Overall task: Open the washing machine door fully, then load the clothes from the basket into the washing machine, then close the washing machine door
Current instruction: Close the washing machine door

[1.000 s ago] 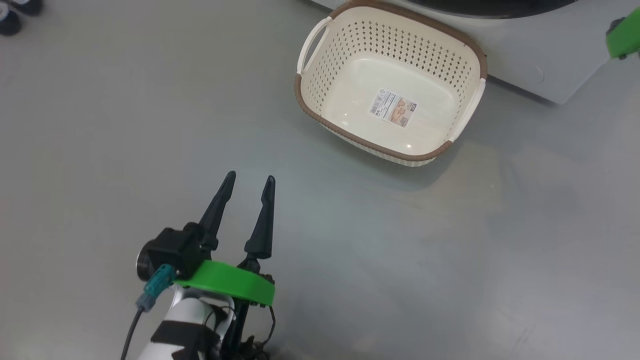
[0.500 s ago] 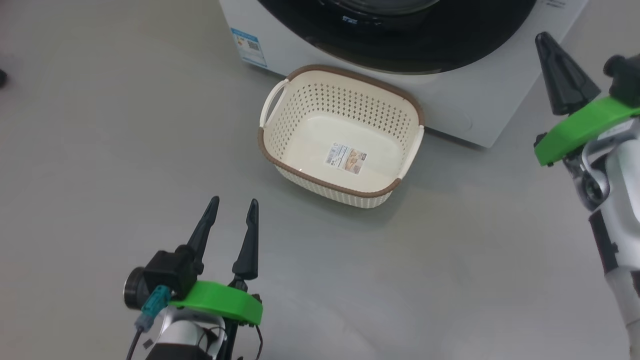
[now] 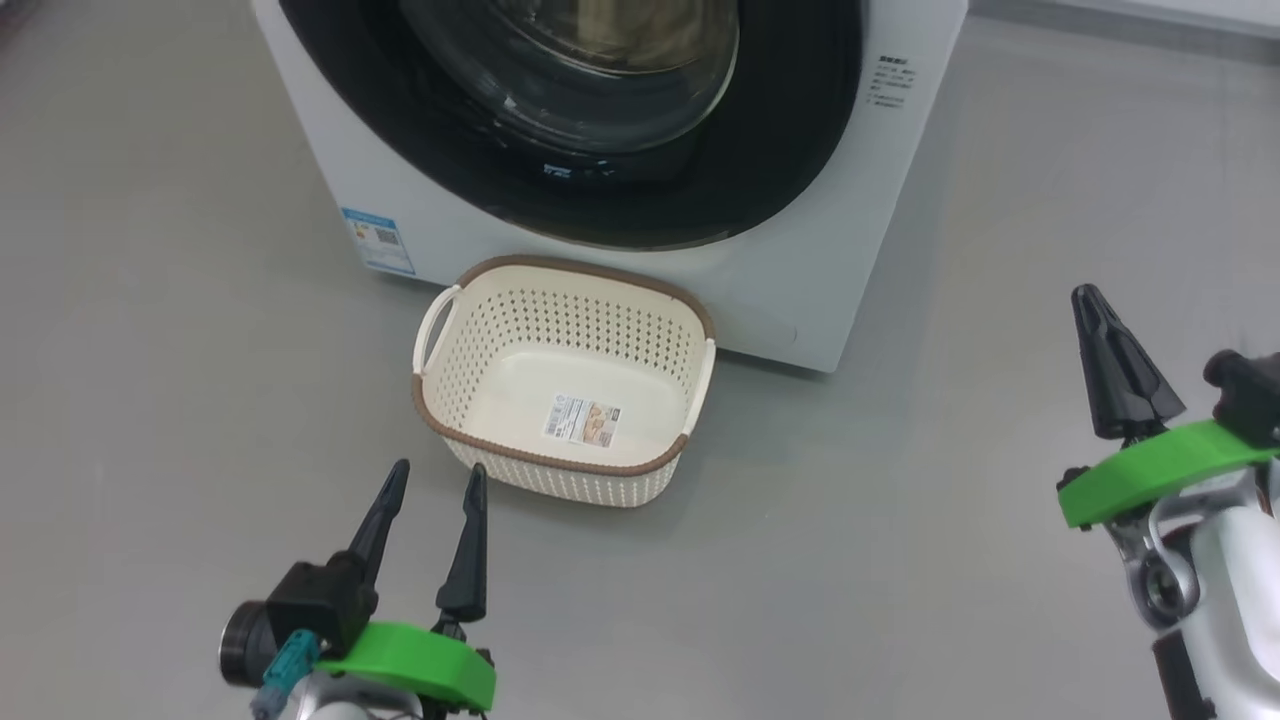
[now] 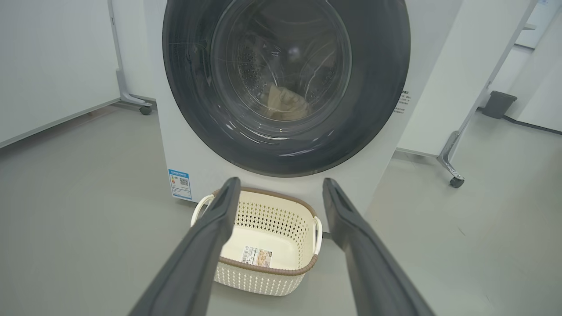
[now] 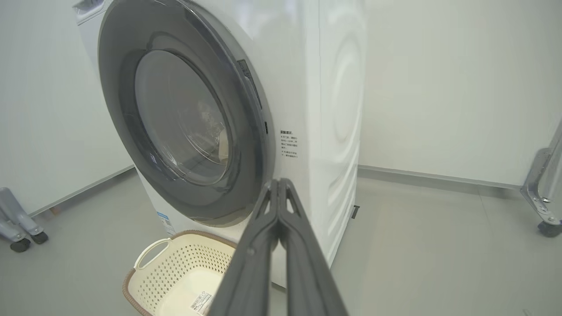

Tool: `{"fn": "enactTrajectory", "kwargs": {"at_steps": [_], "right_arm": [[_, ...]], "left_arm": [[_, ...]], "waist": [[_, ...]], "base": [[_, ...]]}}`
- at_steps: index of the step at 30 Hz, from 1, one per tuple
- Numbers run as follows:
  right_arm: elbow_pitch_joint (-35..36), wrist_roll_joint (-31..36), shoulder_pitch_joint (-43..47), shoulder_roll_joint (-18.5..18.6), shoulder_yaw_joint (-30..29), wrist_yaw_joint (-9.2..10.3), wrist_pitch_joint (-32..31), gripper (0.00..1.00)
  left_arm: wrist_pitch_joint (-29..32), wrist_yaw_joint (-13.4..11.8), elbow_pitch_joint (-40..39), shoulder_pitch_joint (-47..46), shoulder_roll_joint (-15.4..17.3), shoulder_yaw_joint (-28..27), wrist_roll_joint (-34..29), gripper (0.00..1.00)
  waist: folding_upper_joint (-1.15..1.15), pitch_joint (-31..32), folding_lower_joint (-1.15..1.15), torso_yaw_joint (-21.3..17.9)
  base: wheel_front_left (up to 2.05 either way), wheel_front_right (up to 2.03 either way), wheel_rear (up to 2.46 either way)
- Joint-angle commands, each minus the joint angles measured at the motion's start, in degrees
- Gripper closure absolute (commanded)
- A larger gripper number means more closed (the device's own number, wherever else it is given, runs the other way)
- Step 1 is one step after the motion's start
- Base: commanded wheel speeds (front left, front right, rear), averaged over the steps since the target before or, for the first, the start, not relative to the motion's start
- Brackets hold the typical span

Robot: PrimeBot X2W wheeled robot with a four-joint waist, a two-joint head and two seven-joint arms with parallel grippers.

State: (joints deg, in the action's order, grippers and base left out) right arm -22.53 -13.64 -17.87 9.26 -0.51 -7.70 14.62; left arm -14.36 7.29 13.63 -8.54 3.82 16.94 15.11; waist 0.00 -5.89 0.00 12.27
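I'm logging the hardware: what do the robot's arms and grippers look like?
Left gripper and right gripper: long tapered black fingers above a green collar. The left carries a black camera barrel with a teal cable plug. The right forearm is white with a silver bracket.

The grey floor (image 3: 900,600) is smooth, with a dull sheen. White partition panels (image 4: 52,66) stand on it, carried by grey metal legs (image 4: 450,149) that end in small dark castors (image 4: 456,182). A dark grey box (image 4: 498,104) sits on the floor beside the far panels on the left wrist view's right. A plain white wall (image 5: 439,87) meets the floor at a dark skirting strip (image 5: 439,179). The light is soft and even, and the shadows are faint.
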Motion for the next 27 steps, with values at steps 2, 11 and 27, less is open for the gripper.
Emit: {"fn": "enactTrajectory", "kwargs": {"at_steps": [2, 11, 27], "right_arm": [[3.4, -0.3, 0.8, -0.6, -0.5, 0.21, 0.4, 1.0], [7.1, 0.0, 8.1, -3.8, -5.0, 0.21, 0.4, 1.0], [9.7, 0.5, 13.0, -6.3, -10.3, 0.21, 0.4, 0.0]], "left_arm": [[-0.6, 0.2, -2.1, 0.1, 1.2, -2.5, -0.7, 0.0], [-0.6, 0.2, -2.6, 3.7, 1.6, -4.3, -1.6, 0.0], [-0.6, 0.2, -2.0, 4.9, 1.3, -5.9, -2.7, 0.0]], "waist": [[0.0, 2.9, 0.0, -2.9], [0.0, 6.3, 0.0, -6.8], [0.0, 7.3, 0.0, -9.8]], "base": [[0.0, 0.0, 0.0], [0.0, 0.0, 0.0], [0.0, 0.0, 0.0]]}}
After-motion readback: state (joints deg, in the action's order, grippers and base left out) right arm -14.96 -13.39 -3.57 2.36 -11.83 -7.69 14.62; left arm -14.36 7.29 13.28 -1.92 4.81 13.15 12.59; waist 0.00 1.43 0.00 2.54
